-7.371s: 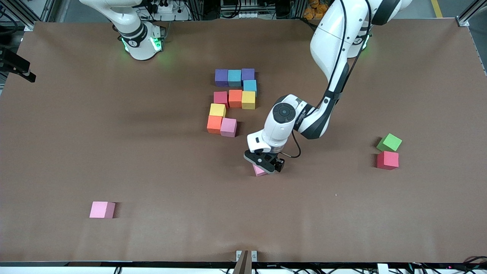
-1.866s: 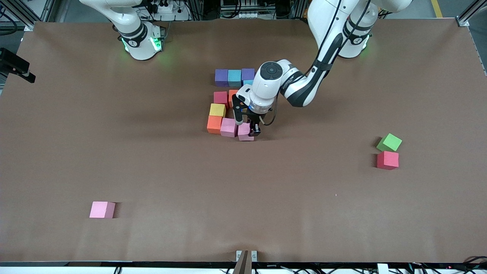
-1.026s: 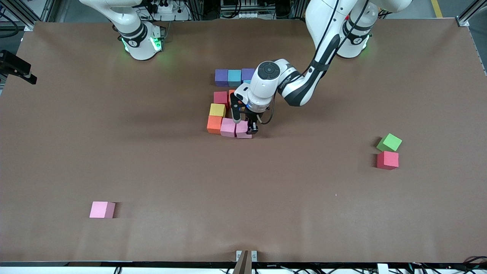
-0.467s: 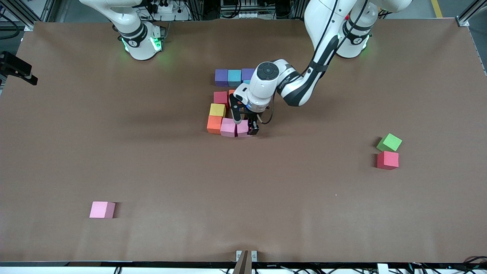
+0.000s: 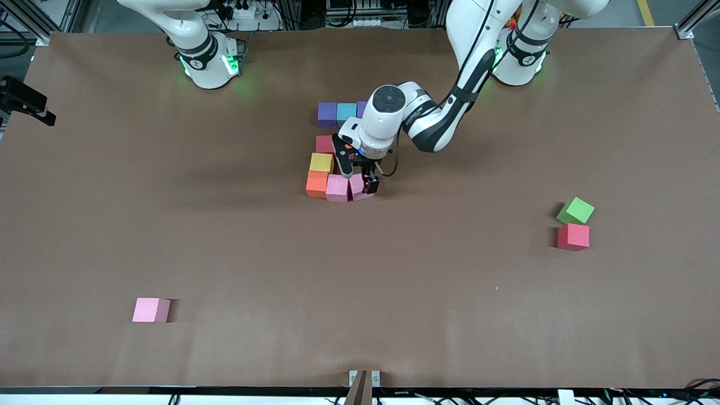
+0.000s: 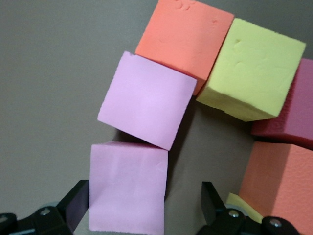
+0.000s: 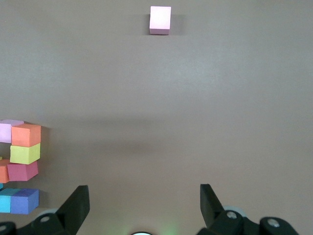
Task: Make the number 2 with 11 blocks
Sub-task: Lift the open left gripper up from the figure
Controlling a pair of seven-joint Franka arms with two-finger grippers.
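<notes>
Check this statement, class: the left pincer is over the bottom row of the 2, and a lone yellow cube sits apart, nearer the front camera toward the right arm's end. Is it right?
Not quite. The lone cube is light pink, not yellow, as the front view shows. The rest holds: the left pincer is over the bottom row of the number 2.

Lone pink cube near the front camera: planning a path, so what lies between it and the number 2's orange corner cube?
Only bare table between the lone pink cube and the orange corner cube, per the front view.

a robotics lab: aluminium framing and cabling edge the table.
</notes>
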